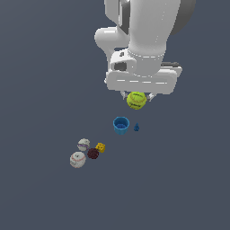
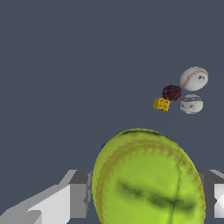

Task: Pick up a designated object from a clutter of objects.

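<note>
My gripper (image 1: 136,96) is shut on the yellow-green tennis ball (image 1: 136,100) and holds it in the air above the blue cup (image 1: 121,125). In the wrist view the tennis ball (image 2: 148,179) fills the space between the two fingers (image 2: 78,194), with only a sliver of the blue cone (image 2: 103,146) showing behind it. The rest of the clutter lies on the floor: a tiny blue cone (image 1: 136,127), a yellow cube (image 1: 100,147), a dark maroon ball (image 1: 93,153), a whitish ball (image 1: 83,144) and a white baseball (image 1: 77,159).
The same small cluster shows in the wrist view: yellow cube (image 2: 161,104), maroon ball (image 2: 171,92), whitish ball (image 2: 191,104), baseball (image 2: 194,78). The grey floor (image 1: 40,90) spreads all around.
</note>
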Motion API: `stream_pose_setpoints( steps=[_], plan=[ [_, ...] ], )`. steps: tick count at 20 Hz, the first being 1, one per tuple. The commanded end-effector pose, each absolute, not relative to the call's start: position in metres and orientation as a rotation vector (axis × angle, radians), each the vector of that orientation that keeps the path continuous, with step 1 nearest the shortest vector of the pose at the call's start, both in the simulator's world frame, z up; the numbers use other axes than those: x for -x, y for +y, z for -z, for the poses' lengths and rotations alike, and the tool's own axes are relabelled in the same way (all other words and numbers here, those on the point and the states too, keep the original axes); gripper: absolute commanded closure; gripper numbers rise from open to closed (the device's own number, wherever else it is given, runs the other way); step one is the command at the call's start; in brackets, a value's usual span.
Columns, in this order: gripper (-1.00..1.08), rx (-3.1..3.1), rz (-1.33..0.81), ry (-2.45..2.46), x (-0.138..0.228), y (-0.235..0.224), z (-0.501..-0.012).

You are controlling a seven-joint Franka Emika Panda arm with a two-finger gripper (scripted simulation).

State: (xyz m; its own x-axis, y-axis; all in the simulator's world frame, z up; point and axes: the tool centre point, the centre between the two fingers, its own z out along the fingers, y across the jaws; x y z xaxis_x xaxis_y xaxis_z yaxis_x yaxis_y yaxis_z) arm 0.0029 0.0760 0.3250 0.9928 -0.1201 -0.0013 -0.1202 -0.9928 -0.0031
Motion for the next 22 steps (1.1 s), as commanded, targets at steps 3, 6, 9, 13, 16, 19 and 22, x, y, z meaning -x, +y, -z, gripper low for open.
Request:
stream_pose_setpoints(
  steps=[3,6,9,13,16,19,22],
  plan=[
    [1.08,3.133,-0.001,0.189,-0.012,0.053,-0.368],
    [1.08,3.134,-0.001,0.189,-0.017,0.041,-0.389],
    [1.08,3.135,0.0,0.19,-0.021,0.032,-0.406],
    [1.08,3.135,0.0,0.19,-0.026,0.023,-0.422],
    [1.08,3.136,0.0,0.191,-0.028,0.019,-0.43],
    [1.08,3.136,0.0,0.191,-0.03,0.017,-0.434],
    [1.08,3.136,0.0,0.191,-0.03,0.017,-0.434]
  ],
)
